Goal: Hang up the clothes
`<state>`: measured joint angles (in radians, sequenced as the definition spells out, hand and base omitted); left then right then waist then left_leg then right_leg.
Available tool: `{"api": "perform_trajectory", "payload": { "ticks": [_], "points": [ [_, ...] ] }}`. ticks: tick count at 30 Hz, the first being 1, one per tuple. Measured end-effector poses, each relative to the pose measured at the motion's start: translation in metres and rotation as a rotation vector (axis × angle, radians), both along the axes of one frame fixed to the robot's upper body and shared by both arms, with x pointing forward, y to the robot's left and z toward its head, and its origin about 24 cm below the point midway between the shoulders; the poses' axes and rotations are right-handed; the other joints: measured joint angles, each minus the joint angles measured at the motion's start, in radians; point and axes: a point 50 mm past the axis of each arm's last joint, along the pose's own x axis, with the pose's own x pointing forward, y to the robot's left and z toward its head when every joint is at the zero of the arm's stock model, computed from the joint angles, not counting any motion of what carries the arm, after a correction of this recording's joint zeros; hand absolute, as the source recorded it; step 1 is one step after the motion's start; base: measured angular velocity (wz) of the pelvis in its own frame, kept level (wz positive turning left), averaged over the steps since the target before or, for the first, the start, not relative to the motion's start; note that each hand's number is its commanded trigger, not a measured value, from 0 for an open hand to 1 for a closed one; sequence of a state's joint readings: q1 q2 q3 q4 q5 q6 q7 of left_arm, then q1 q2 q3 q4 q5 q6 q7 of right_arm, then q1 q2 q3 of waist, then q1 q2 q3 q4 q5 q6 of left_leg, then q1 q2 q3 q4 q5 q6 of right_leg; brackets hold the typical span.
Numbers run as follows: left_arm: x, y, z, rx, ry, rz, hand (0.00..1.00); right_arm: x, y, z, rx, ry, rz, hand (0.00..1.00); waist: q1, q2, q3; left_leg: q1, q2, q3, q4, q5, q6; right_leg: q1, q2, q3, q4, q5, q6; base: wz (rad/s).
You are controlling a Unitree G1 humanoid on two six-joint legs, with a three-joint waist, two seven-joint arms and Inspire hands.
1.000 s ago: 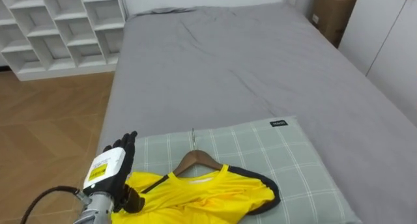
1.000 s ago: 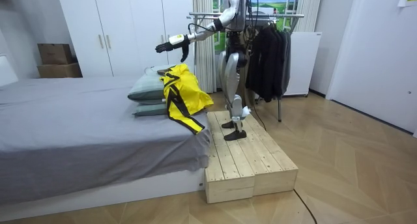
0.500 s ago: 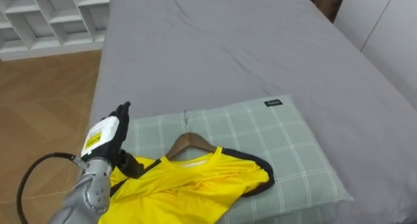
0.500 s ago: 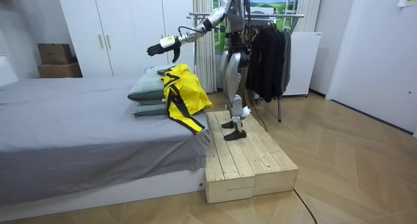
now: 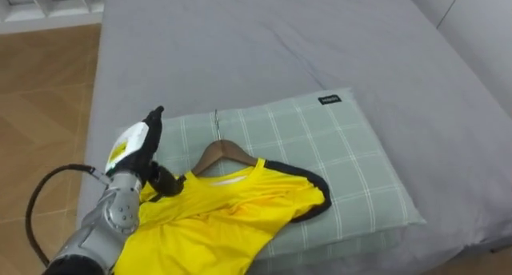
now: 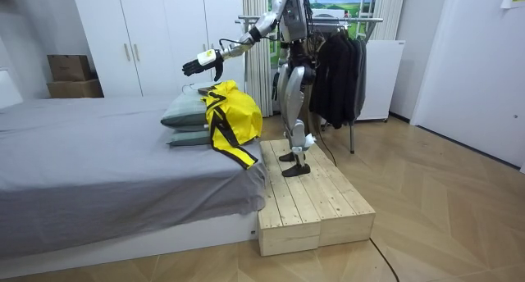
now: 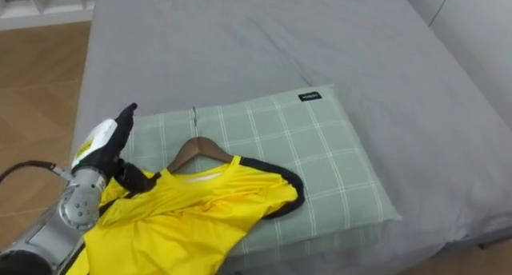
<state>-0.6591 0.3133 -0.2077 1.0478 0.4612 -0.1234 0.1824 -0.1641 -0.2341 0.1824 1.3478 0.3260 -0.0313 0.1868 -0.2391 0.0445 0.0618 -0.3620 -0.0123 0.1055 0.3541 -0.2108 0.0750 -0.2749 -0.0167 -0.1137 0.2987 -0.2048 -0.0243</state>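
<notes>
A yellow shirt with dark trim lies on a wooden hanger on top of a green checked pillow at the near end of the bed. The hanger's metal hook points away from me. My left hand hovers over the shirt's left shoulder, open, fingers straight and pointing up the bed, holding nothing. In the room view I stand on a wooden platform at the bed's end with the left hand stretched out above the shirt.
The grey bed stretches away ahead, with wooden floor on its left. Behind me in the room view stands a clothes rack with dark garments. White wardrobes line the far wall.
The head camera has tilted down, so the pillow and shirt sit higher in view. In the room view my left arm has reached further out over the bed.
</notes>
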Motion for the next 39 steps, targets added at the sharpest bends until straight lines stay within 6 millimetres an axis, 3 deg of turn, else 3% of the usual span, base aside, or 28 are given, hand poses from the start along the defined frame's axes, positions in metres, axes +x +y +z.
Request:
{"api": "perform_trajectory", "payload": {
  "ticks": [7, 14, 23, 39],
  "points": [
    [0.0, -0.002, -0.007, -0.021, 0.092, -0.031, 0.0, 0.02, 0.004, 0.006, -0.002, -0.054, 0.031, 0.0, -0.001, 0.0, 0.0028, -0.036, 0.001, 0.004, 0.008, 0.001, 0.001, -0.051, -0.003, -0.002, 0.032, 0.0, 0.0, -0.04],
    [-0.004, -0.003, -0.017, -0.058, 0.214, -0.074, 0.0, 0.024, 0.005, 0.008, 0.001, -0.065, 0.037, 0.0, -0.008, 0.0, 0.0063, -0.055, 0.0, 0.002, 0.023, 0.0, 0.001, -0.059, -0.013, -0.055, 0.054, -0.001, 0.001, 0.13],
    [-0.006, -0.005, -0.021, -0.134, 0.256, -0.08, 0.0, 0.031, 0.007, 0.011, 0.009, -0.088, 0.047, 0.0, -0.006, 0.0, 0.0124, -0.072, 0.002, 0.018, 0.052, 0.0, 0.001, -0.063, -0.016, -0.05, 0.061, -0.002, 0.002, 0.04],
    [-0.019, 0.002, -0.041, -0.133, 0.414, -0.057, 0.0, 0.024, 0.005, 0.008, 0.013, -0.034, 0.026, 0.0, -0.008, 0.004, 0.012, -0.053, 0.001, 0.036, 0.055, 0.01, 0.018, -0.063, -0.013, -0.01, 0.099, -0.014, 0.002, -0.03]
  ]
}}
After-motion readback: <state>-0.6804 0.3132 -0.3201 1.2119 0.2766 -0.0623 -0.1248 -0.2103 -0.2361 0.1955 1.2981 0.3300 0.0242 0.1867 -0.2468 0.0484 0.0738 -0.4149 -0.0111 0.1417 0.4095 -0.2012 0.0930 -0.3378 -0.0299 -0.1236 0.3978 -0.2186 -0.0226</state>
